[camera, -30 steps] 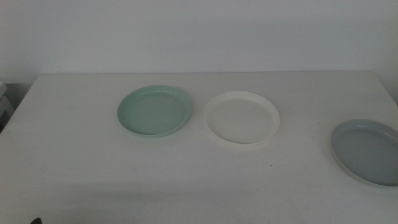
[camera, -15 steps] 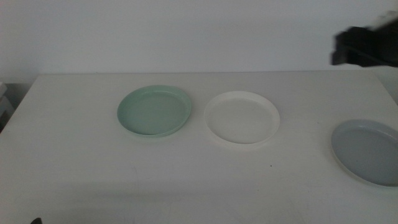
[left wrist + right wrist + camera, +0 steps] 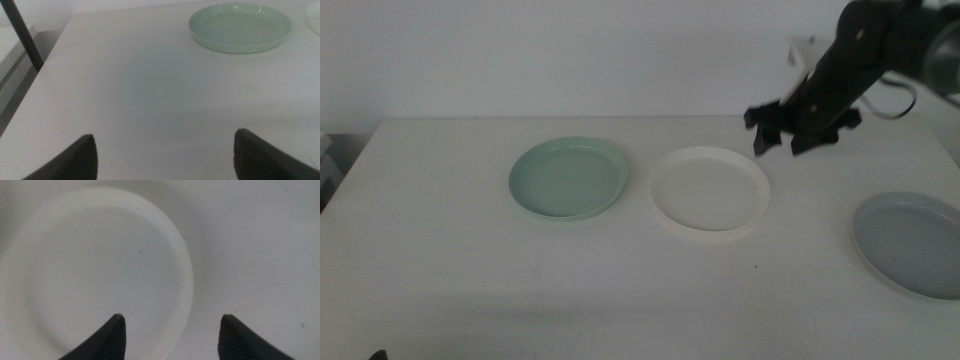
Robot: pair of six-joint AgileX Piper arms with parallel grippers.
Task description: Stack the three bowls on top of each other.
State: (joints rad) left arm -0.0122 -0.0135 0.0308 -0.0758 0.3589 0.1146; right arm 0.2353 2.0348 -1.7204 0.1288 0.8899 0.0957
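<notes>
Smooth, faintly glossy mint green bowl [image 3: 568,178], matt white bowl [image 3: 709,188], smooth grey bowl [image 3: 910,243], matt white table [image 3: 450,260], ribbed dark jaws.

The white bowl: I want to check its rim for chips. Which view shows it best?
The right wrist view: the white bowl fills the left half of the picture below the open right gripper. The middle view shows it whole but small. The left wrist view catches only a sliver at the picture's edge.

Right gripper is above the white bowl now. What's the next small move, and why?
Probably lower the right gripper onto the near rim of the shallow white round bowl. It hovers open above that rim, which the right wrist view shows between its jaws. No bowl is stacked yet; the left gripper waits, open.
</notes>
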